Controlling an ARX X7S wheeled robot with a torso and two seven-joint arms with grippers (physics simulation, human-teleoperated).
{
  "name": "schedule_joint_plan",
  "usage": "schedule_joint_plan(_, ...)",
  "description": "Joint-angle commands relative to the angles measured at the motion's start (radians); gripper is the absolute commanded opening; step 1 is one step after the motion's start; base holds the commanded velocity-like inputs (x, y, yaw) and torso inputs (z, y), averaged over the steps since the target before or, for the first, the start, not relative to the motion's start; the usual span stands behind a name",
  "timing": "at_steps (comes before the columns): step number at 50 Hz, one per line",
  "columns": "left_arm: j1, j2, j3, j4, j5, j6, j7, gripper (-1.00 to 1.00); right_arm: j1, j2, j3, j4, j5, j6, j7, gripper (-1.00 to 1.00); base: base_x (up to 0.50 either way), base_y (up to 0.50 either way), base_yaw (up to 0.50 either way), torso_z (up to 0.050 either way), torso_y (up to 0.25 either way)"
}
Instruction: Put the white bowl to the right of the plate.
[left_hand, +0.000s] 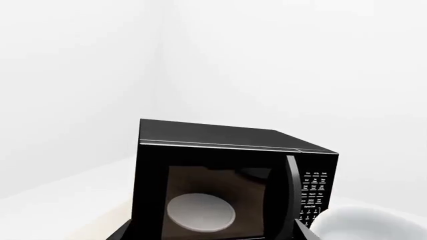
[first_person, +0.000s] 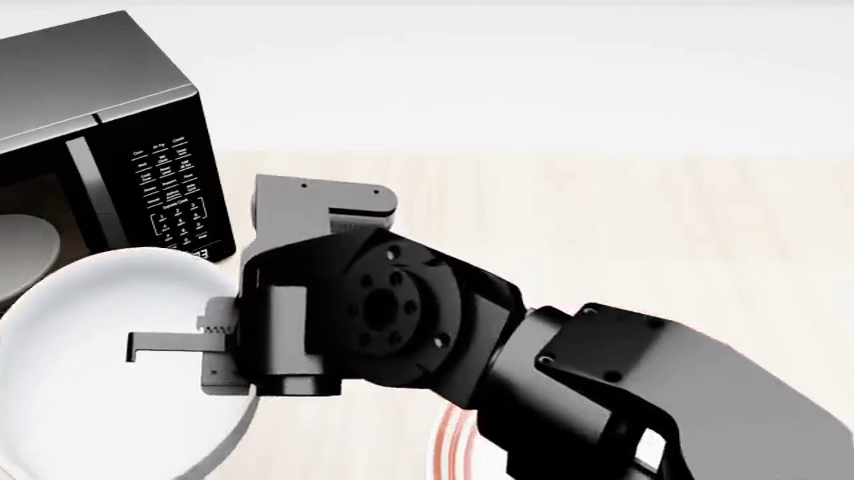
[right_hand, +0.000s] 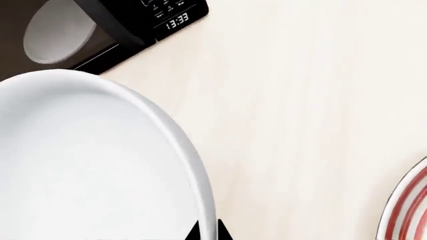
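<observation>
The white bowl (first_person: 94, 400) sits at the left in the head view, just in front of the microwave; it also shows in the right wrist view (right_hand: 87, 165) and the left wrist view (left_hand: 363, 222). My right gripper (right_hand: 207, 234) is shut on the bowl's rim, one black fingertip on each side of the wall. In the head view the right gripper (first_person: 140, 347) reaches over the bowl from the right. The plate (right_hand: 405, 210) with red rings lies to the bowl's right, mostly hidden under my right arm in the head view (first_person: 447, 445). My left gripper (left_hand: 212, 236) is open and empty, facing the microwave.
A black microwave (first_person: 120, 120) stands at the back left with its door closed; it also shows in the left wrist view (left_hand: 227, 150) and the right wrist view (right_hand: 153, 12). A pale dish (left_hand: 200, 212) lies inside it. The light wooden tabletop (first_person: 641, 240) extends to the right.
</observation>
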Motion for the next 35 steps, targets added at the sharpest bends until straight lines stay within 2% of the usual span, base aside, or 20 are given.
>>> schedule_joint_plan(1, 0.001, -0.004, -0.001, 0.001, -0.004, 0.000, -0.004, 1.00, 0.049, 0.043, 0.031, -0.023, -0.005, -0.006, 0.019, -1.00, 0.00, 0.00, 0.00, 0.000, 0.000)
schedule_joint_plan(8, -0.001, -0.007, -0.003, 0.006, -0.009, -0.007, -0.012, 1.00, 0.105, 0.103, 0.039, -0.025, -0.004, 0.012, 0.046, -1.00, 0.00, 0.00, 0.00, 0.000, 0.000)
schedule_joint_plan(21, -0.003, -0.013, 0.000, 0.013, -0.010, -0.016, -0.023, 1.00, 0.168, 0.252, 0.079, -0.195, 0.006, -0.011, 0.151, -1.00, 0.00, 0.00, 0.00, 0.000, 0.001)
schedule_joint_plan(35, -0.008, -0.016, 0.001, 0.006, -0.013, -0.018, -0.029, 1.00, 0.213, 0.350, 0.107, -0.146, 0.065, 0.024, 0.166, -1.00, 0.00, 0.00, 0.00, 0.000, 0.001)
